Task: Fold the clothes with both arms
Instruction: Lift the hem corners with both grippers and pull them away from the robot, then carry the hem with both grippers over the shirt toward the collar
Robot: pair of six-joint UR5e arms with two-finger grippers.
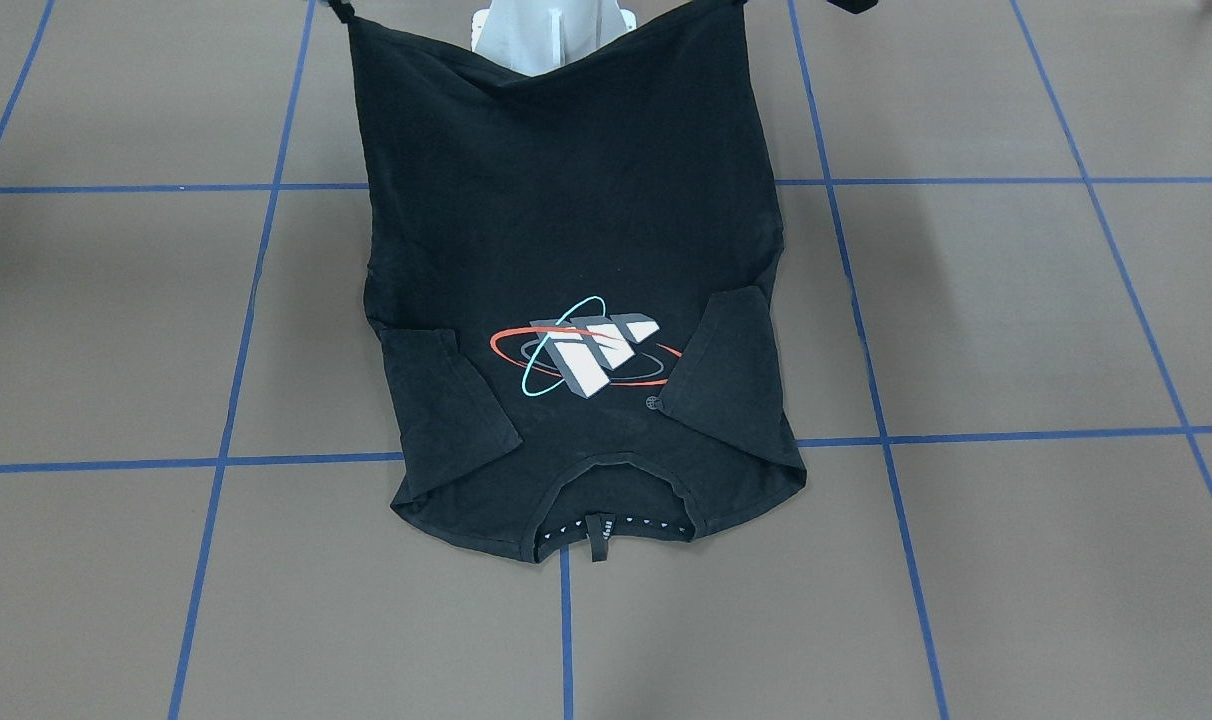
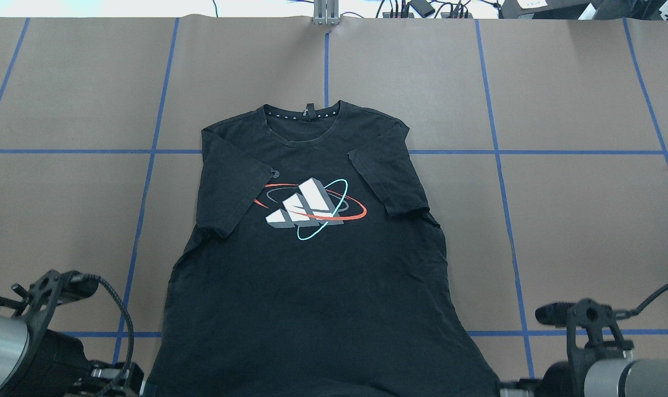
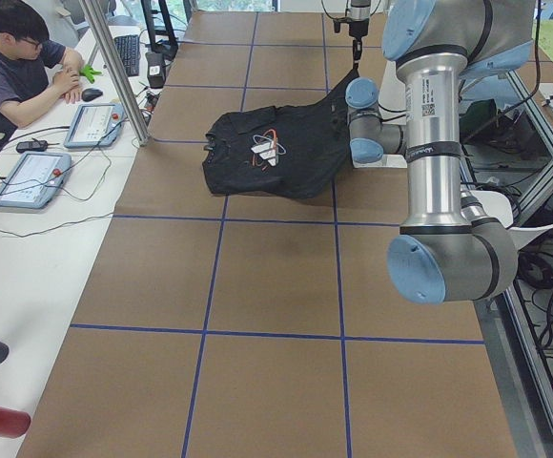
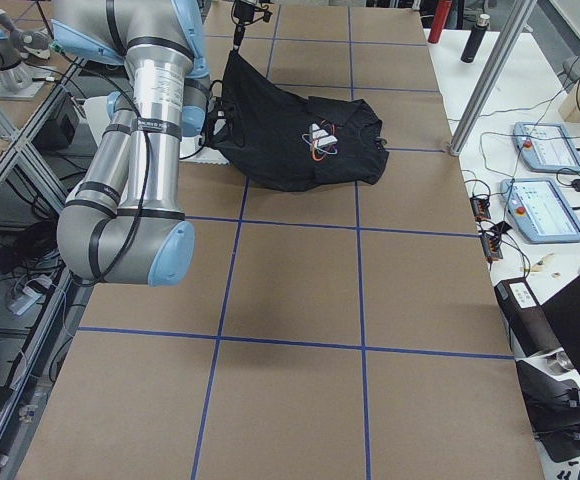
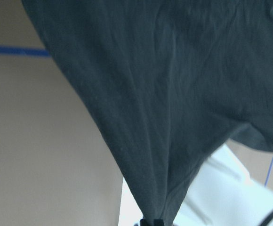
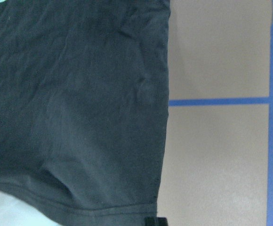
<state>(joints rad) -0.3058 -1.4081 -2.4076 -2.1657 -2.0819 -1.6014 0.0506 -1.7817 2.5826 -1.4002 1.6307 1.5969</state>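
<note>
- I read the left hand point(image 5: 150, 222) closed on one T-shirt point(image 1: 566, 220) hem corner, held above the desk point(image 1: 966, 300).
- Right hand point(image 6: 155, 221): closed on the other corner.

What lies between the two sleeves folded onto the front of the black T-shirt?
The logo print lies there, on the chest of the T-shirt; the overhead exterior view shows it, the front-facing one too.

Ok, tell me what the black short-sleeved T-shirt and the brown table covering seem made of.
The black short-sleeved T-shirt looks like soft, matte cotton-type knit: it drapes and creases without shine. The brown table covering is probably a paper-like or card-like sheet, going by its dull, even surface. Its blue grid lines look like tape.
</note>
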